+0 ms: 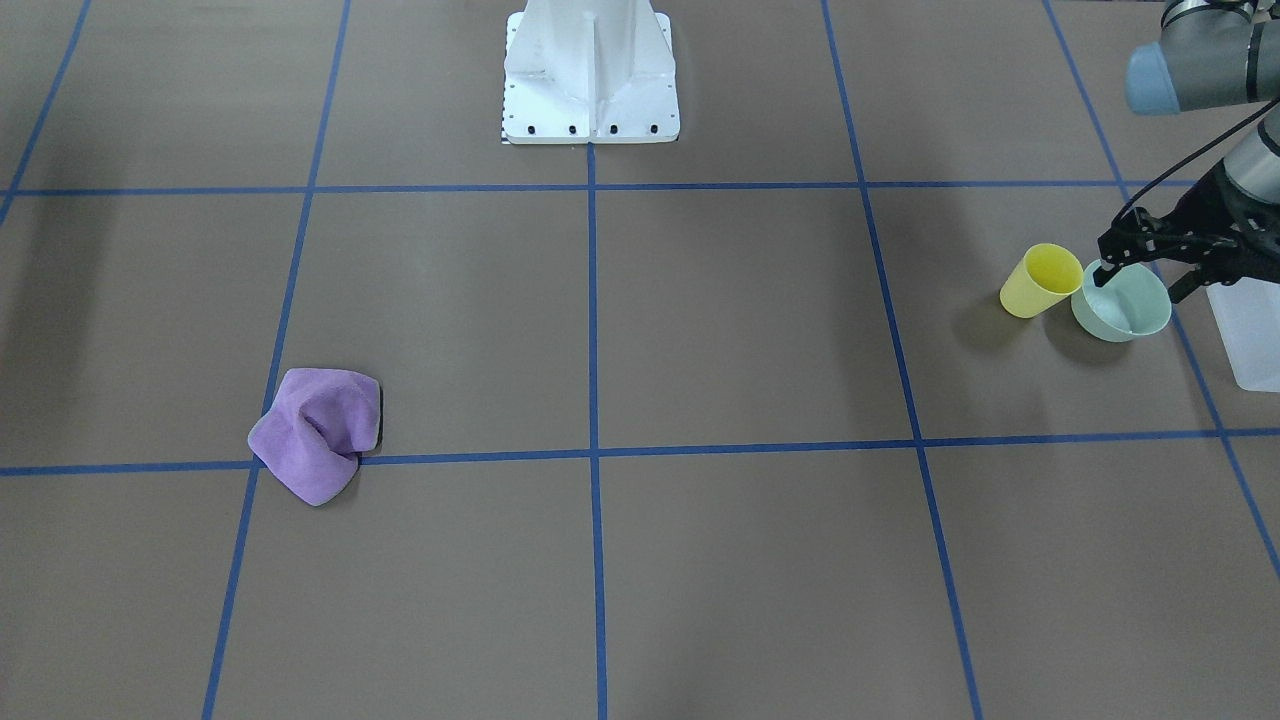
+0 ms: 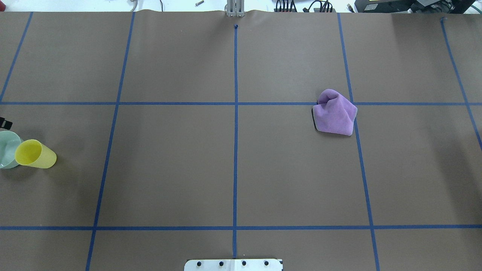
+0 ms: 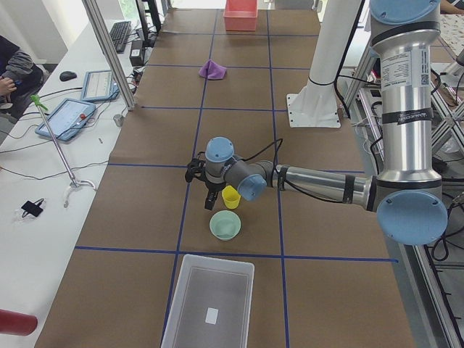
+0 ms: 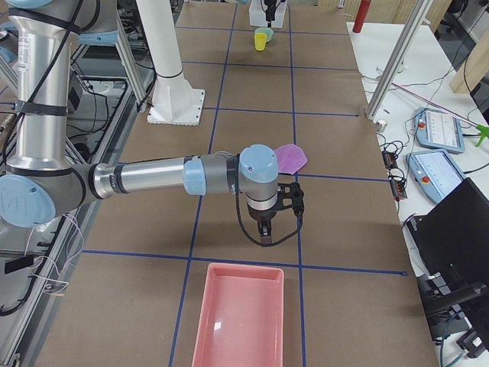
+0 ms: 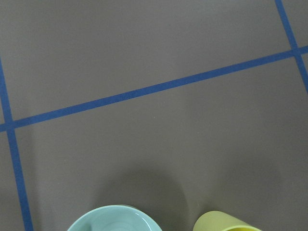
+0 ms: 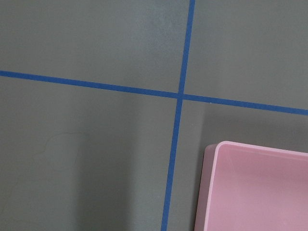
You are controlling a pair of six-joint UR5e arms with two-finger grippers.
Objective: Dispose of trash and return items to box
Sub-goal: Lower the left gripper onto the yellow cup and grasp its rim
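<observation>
The cup (image 1: 1040,280) stands upright, mouth up, just beside the bowl (image 1: 1122,302).

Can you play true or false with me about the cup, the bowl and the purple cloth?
1. The yellow cup stands upright on the table. True.
2. The green bowl sits inside the white box. False: it sits on the table beside the cup, outside the box.
3. The purple cloth lies in the pink tray. False: it lies on the table, apart from the tray.
4. The left gripper hangs open over the bowl. True.
</observation>
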